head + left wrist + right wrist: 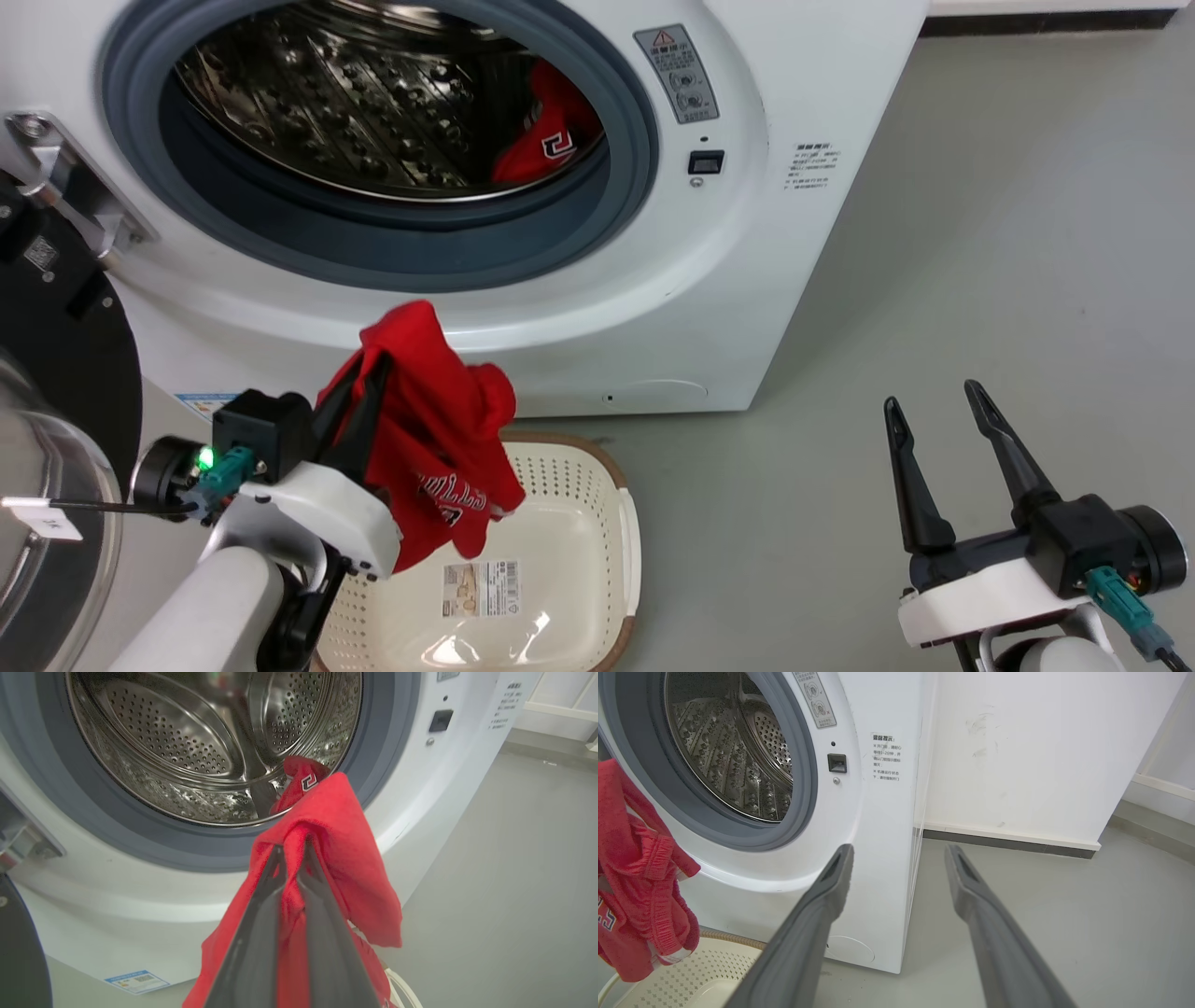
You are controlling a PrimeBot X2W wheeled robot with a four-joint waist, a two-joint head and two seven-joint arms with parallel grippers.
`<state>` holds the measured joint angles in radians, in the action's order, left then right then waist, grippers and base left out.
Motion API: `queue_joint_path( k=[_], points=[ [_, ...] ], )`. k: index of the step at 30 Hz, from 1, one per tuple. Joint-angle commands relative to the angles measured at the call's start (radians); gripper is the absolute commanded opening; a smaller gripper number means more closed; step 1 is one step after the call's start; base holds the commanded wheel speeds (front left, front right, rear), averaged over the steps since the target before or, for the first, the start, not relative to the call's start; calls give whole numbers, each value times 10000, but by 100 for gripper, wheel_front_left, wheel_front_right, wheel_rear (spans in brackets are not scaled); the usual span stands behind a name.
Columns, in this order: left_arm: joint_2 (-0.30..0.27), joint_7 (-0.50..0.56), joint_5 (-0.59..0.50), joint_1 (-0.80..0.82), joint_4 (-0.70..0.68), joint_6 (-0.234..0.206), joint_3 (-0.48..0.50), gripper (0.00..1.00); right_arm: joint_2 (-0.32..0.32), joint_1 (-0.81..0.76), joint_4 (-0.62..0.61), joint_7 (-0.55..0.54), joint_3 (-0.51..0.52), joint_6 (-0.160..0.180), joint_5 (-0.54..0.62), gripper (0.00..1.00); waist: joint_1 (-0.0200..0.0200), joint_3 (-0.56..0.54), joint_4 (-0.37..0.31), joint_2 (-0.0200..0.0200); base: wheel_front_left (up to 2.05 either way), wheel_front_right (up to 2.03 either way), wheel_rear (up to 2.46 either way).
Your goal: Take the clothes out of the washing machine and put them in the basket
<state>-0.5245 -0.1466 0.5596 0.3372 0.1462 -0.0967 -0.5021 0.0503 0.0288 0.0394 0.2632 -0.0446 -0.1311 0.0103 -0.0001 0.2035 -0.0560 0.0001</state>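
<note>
Left gripper (372, 369) is nearest in the head view, low left, with its fingers clamped on a red garment (439, 439). The cloth drapes over the tips and hangs over the left side of the basket (627, 532). I can't tell if the hem touches inside. The basket sits on the floor (980, 233) just in front of the washing machine (794, 233), below the porthole, which I read as placed for a short carry. A second garment (551, 131) lies low on the right side of the drum (373, 112). The door (56, 373) is swung open to the left, out of the way. Right gripper (932, 394) is low right, fingers apart and empty, well apart from the machine. I'd say it's parked clear of the left arm's path.

Left wrist view: the two fingers are pressed together with red cloth pinched between them near the tips (294, 848). The rest of the garment (345, 858) falls off to either side. The pinch is high on a fold, so it hangs loose. The second garment (303, 777) is behind it, at the drum's lower edge.

Right wrist view: the fingers are spread with nothing between them (899, 848), aimed at the machine's front corner. The held garment (640, 882) hangs at left above the basket (691, 961).

My read is one of two out, and the step is lowering and releasing into the basket.
</note>
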Motion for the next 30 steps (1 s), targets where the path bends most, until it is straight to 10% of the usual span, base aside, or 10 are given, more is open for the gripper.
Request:
queue_joint_path(
  k=[1, 30],
  points=[
    [66, -22, 41, -161, 276, 58, -75, 0, 0, 155, -40, 24, -31, 7, 104, 100, 1, 295, -78, -1, 0, 0, 0],
    [1823, -1054, -541, 3784, 9390, 913, -835, 0, -4, 1942, -1164, 26, 353, 8, -116, 100, 1, 5563, -1034, -1, 0, 0, 0]
  ],
)
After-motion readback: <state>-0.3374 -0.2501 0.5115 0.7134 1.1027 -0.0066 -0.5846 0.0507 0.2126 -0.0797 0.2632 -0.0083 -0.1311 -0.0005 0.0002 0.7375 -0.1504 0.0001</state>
